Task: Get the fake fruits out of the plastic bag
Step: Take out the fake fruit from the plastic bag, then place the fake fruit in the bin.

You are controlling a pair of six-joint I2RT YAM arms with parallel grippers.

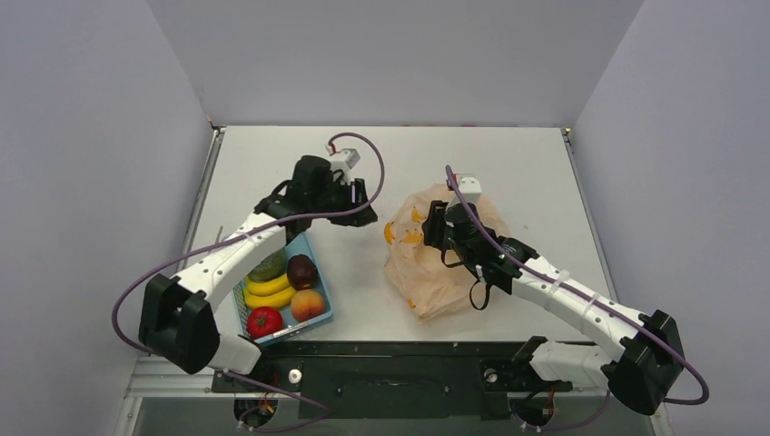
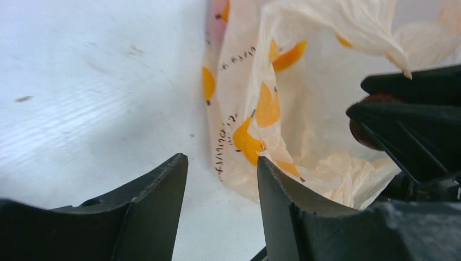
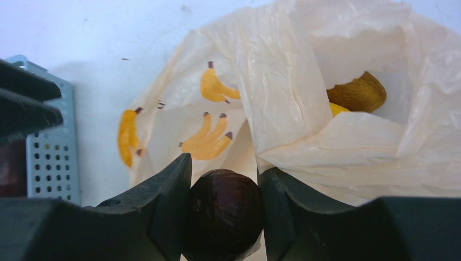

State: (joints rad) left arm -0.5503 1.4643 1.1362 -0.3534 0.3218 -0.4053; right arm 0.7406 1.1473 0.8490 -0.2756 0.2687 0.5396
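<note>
Lying on the desk, top view: the plastic bag [image 1: 434,277] is spread flat and crumpled on the desk [image 1: 508,163], right of the blue mesh basket [image 1: 323,292].
Arms, top view: the right end effector [image 1: 434,227] is set over the bag's upper left part; the left end effector [image 1: 363,215] is held between basket and bag, placed to take the fruit from the right one.
Left wrist view: its fingers [image 2: 157,201] are spread with only desk and bag film seen between them, so nothing is held. Thin, crinkly, translucent film with orange-yellow prints is seen just ahead.
Right wrist view: a dark purple fruit [image 3: 225,212], round and dully glossy, is clamped between both fingers at the bag's edge, judged on its way out.
Inside the bag: a brown fruit [image 3: 359,92] and a yellow fruit [image 3: 337,110] are cradled in pale folds, so removal is judged unfinished.
</note>
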